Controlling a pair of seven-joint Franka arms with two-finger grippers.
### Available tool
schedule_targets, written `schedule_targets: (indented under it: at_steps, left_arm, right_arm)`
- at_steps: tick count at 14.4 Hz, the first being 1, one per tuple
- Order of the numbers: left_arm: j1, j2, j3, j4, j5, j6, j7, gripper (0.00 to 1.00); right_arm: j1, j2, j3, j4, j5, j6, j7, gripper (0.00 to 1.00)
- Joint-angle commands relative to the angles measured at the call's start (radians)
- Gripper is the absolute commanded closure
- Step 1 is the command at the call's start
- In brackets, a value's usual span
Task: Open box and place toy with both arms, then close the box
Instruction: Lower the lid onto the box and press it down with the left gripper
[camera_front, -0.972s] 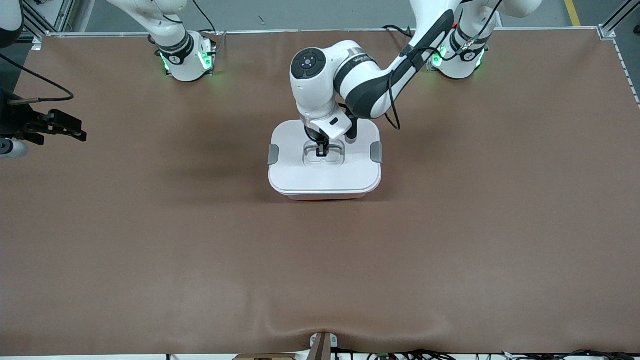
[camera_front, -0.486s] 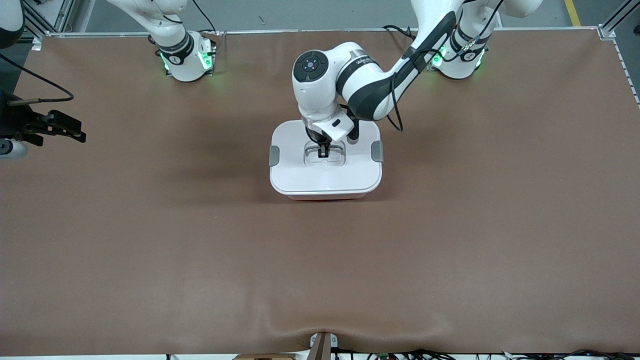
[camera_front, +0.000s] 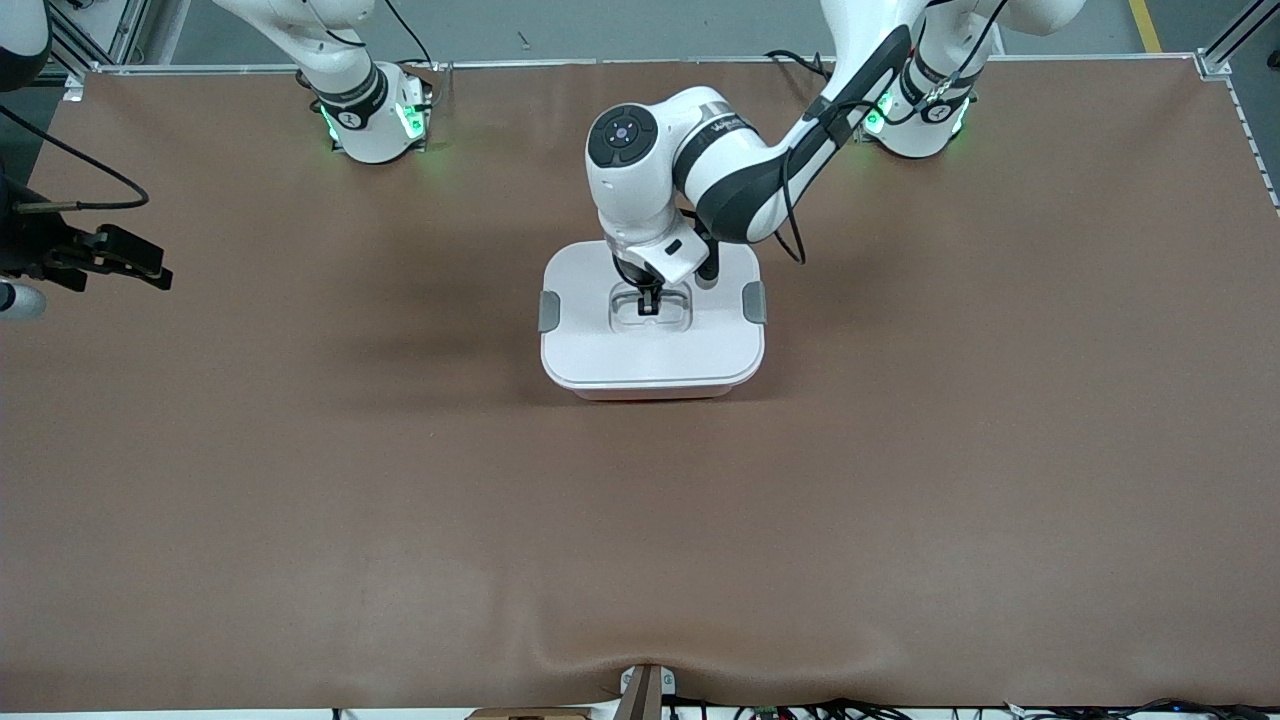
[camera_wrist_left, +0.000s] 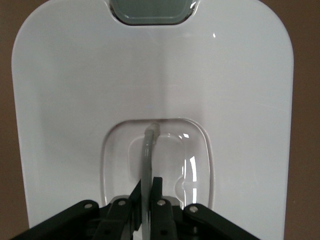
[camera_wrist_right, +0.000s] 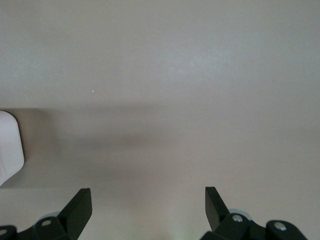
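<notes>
Brown table, box unmoved, left gripper still pinching handle, right gripper wide.

Even overhead light; soft shadows beside box; lid glare, wrist views soft

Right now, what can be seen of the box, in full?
The box is a rounded rectangle with a glossy white plastic lid on it, so it is closed. A sliver of pink base shows under the edge nearer the front camera. A grey clip sits on each short side. It rests flat on the brown table, mid-table between the arms. In the lid's recessed centre stands a thin clear handle, pinched by the left gripper. Nothing else touches it.
</notes>
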Motion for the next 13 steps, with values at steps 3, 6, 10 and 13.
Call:
schedule_targets:
  at_steps: [3,6,10,13]
  left_arm:
    - [0.004,-0.013,-0.002,-0.03,-0.012,-0.001,-0.005,1.0]
    - [0.009,-0.013,-0.002,-0.033,-0.012,-0.004,0.008,1.0]
    - [0.018,-0.01,-0.002,-0.031,-0.012,-0.004,0.024,1.0]
    - [0.021,-0.004,-0.002,-0.028,-0.012,-0.003,0.056,0.77]
  right_arm:
    - [-0.005,0.011,-0.004,0.026,0.014,-0.021,0.023,0.0]
    - [-0.025,0.013,-0.004,0.034,0.038,-0.021,0.021,0.0]
    - [-0.022,-0.009,-0.001,0.025,0.042,-0.015,0.015,0.0]
    - [-0.023,-0.01,0.003,0.02,0.042,-0.009,0.018,0.0]
